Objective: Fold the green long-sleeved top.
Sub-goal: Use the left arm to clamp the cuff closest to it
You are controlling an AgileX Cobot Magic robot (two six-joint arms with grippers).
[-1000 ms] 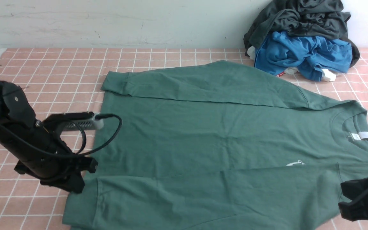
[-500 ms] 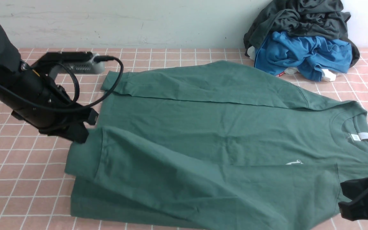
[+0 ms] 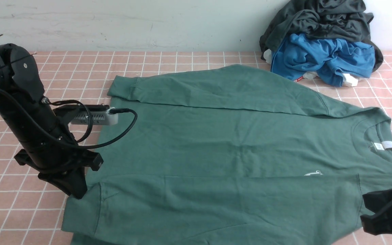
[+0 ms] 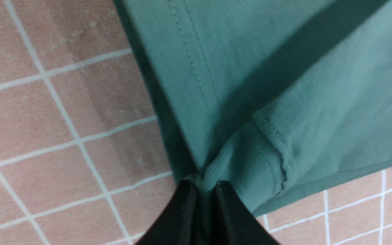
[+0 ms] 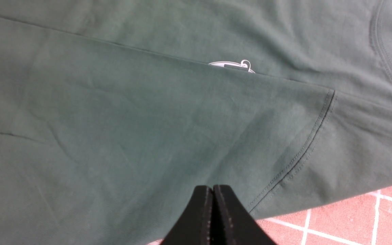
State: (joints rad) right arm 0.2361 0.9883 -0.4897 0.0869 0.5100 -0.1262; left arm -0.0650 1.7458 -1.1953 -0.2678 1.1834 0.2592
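The green long-sleeved top (image 3: 230, 146) lies flat on the pink checked table, neck with white label (image 3: 385, 144) to the right, hem to the left. The far sleeve is folded across its back edge. The near sleeve lies along its front part. My left gripper (image 3: 79, 194) is shut on the ribbed cuff (image 4: 237, 160) of the near sleeve, low at the top's near left corner; it also shows in the left wrist view (image 4: 202, 185). My right gripper (image 3: 369, 214) is shut and empty, above the near shoulder (image 5: 318, 143), below the white logo (image 5: 230, 64).
A heap of a dark grey-black garment (image 3: 322, 17) and a bright blue garment (image 3: 322, 56) sits at the back right against the wall. Bare checked table (image 3: 46, 75) lies to the left and behind the top.
Half a second ago my left gripper held the cuff raised and farther back. It has come back down to the near left, and the sleeve lies flat along the top's front.
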